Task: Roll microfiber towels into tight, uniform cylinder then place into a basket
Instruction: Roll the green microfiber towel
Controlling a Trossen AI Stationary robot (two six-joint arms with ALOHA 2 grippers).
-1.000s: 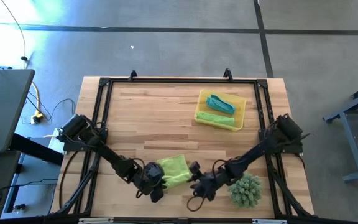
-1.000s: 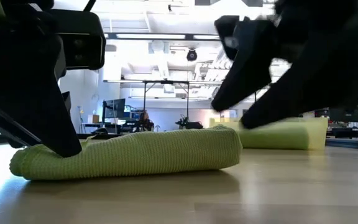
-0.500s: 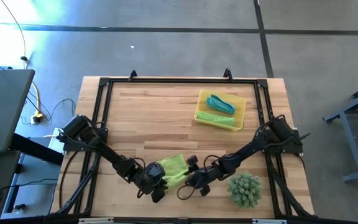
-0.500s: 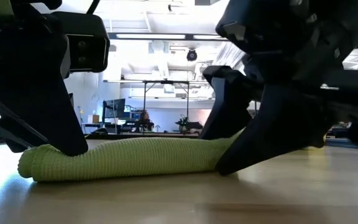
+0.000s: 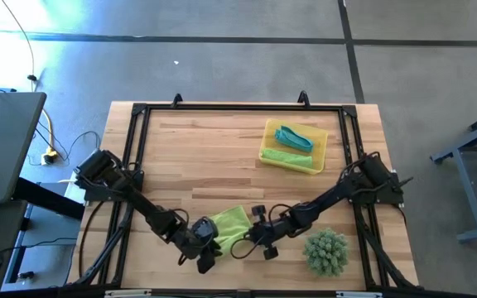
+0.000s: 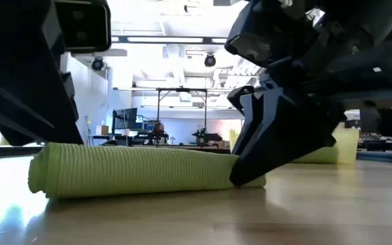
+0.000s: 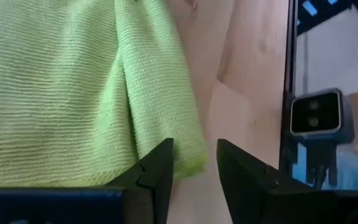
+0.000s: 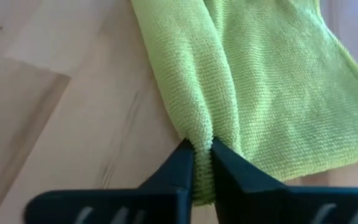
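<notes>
A lime-green microfiber towel (image 5: 228,222), rolled into a loose cylinder, lies near the table's front edge; the low view shows it lengthwise (image 6: 141,178). My left gripper (image 5: 208,248) is at its left end and my right gripper (image 5: 244,240) at its right end, only the right one shut on it. The yellow basket (image 5: 305,128) stands at the far right. In it lie a teal roll (image 5: 295,138) and a lime-green roll (image 5: 288,159). My left gripper is part open above the roll's left end (image 7: 188,160), with nothing between its two fingers (image 7: 160,163). They slant down from the table's left. The end lies on the wood. My right gripper pinches a rolled fold at the towel's right end (image 8: 202,140) between its two nearly closed fingers (image 8: 182,163). They slant down from the right. The end rests on the table.
A spiky green ball-shaped plant (image 5: 327,252) sits at the near right, close in front of my right arm. A black metal frame (image 5: 139,112) runs around the tabletop. Bare wood lies between the towel and the basket.
My right gripper has come down and toward the table's back onto the towel's right end, has rolled at the wrist, and has shut on the fold. My left gripper has risen a little.
</notes>
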